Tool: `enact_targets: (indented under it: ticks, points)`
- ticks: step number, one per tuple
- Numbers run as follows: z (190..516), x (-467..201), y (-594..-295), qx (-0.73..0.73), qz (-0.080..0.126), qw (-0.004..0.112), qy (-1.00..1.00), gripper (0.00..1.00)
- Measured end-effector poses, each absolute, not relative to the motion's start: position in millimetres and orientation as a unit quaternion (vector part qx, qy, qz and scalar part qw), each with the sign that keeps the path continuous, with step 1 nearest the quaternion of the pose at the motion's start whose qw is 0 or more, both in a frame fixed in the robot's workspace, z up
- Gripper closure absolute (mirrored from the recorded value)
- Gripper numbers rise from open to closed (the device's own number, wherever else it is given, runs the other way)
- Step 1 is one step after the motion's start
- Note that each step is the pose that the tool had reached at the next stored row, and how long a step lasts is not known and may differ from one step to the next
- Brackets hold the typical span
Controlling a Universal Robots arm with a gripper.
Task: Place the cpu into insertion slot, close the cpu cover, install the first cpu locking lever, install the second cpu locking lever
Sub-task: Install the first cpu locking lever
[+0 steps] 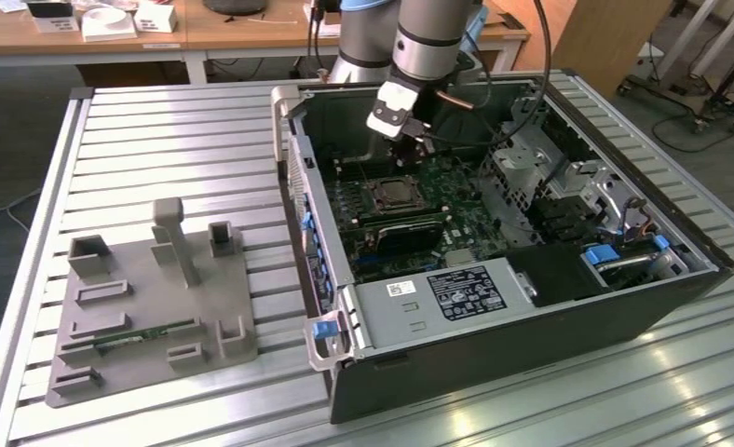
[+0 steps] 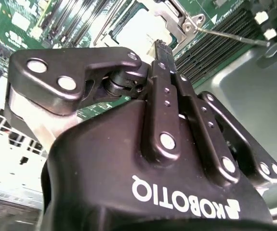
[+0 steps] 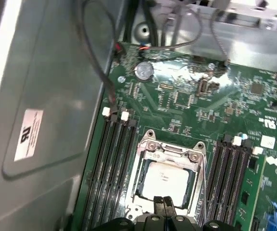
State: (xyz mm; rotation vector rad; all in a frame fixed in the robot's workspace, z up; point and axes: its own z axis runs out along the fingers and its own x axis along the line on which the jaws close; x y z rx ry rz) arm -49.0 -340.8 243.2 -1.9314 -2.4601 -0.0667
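Observation:
The cpu, a square chip with a dull silver top, lies flat in the insertion slot on the green board. The cpu cover, a silvery frame, lies down around it. My gripper is shut with its fingertips pressed together and nothing between them, hovering just over the slot's near edge. In the second wrist view the gripper points at the cpu, and a thin metal lever rod runs out from the slot's corner. In the exterior view the gripper hangs inside the open computer case, just above the slot.
Long black memory slots flank the socket on both sides. A coin battery and loose cables lie beyond it, next to the case wall. A drive cage, power supply and grey fixture are nearby.

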Motion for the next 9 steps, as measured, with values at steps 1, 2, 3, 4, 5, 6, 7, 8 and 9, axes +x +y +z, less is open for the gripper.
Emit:
enact_targets:
  ticks: [1,2,3,4,5,6,7,8,9]
  points:
    - [243.1,-49.1,-340.8,-0.611,-0.021,0.007,-0.792,0.89]
    - [243.1,-49.1,-340.8,-0.604,-0.021,0.007,-0.796,0.89]
    - [243.1,-49.0,-340.8,-0.598,-0.021,0.007,-0.801,0.89]
    - [243.1,-49.1,-340.8,-0.590,-0.021,0.007,-0.807,0.89]
    - [243.0,-49.1,-340.8,-0.583,-0.021,0.008,-0.813,0.89]
    - [243.0,-49.0,-340.8,-0.575,-0.021,0.008,-0.818,0.89]
    - [243.0,-49.0,-340.8,-0.568,-0.021,0.008,-0.823,0.89]
    - [242.9,-49.0,-340.8,-0.560,-0.021,0.008,-0.828,0.89]
    - [242.9,-49.1,-340.8,-0.554,-0.021,0.008,-0.833,0.89]
